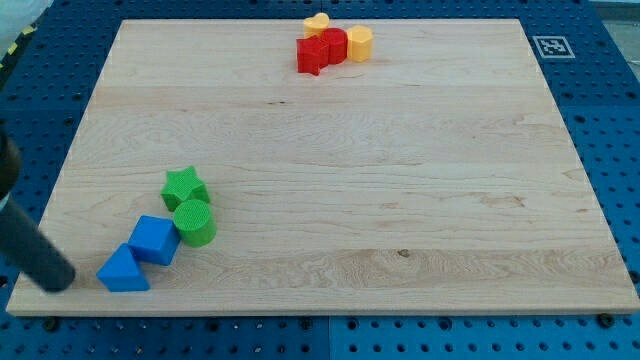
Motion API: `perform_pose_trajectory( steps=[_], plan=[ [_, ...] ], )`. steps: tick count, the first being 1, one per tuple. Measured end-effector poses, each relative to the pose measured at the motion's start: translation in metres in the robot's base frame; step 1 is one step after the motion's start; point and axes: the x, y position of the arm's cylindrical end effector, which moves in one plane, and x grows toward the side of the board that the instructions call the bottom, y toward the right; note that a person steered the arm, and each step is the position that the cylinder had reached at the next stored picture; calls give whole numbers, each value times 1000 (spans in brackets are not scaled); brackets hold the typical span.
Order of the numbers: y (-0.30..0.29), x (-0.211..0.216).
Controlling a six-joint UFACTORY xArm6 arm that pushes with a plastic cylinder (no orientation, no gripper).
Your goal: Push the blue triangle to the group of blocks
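Note:
The blue triangle lies near the board's bottom left corner. It touches the blue cube just above and right of it. A green cylinder sits right of the cube and a green star just above the cylinder; these form a group. My tip is at the end of the dark rod coming in from the view's left edge. It rests on the board just left of the blue triangle, a small gap apart.
At the view's top middle stand a red star-like block, a red block, a yellow hexagon-like block and a yellow block. The wooden board lies on a blue pegboard with a marker tag.

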Motion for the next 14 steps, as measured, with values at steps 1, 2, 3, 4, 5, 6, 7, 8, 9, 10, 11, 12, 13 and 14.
perform_pose_trajectory(
  steps=[1, 2, 3, 4, 5, 6, 7, 8, 9, 10, 11, 12, 13, 14],
  plan=[
    [0, 0],
    [36, -9],
    [104, -18],
    [155, -18],
    [172, -18],
    [199, -18],
    [237, -18],
    [264, -24],
    [265, -33],
    [265, -51],
    [265, -77],
    [265, -114],
    [265, -158],
    [265, -208]
  ],
)
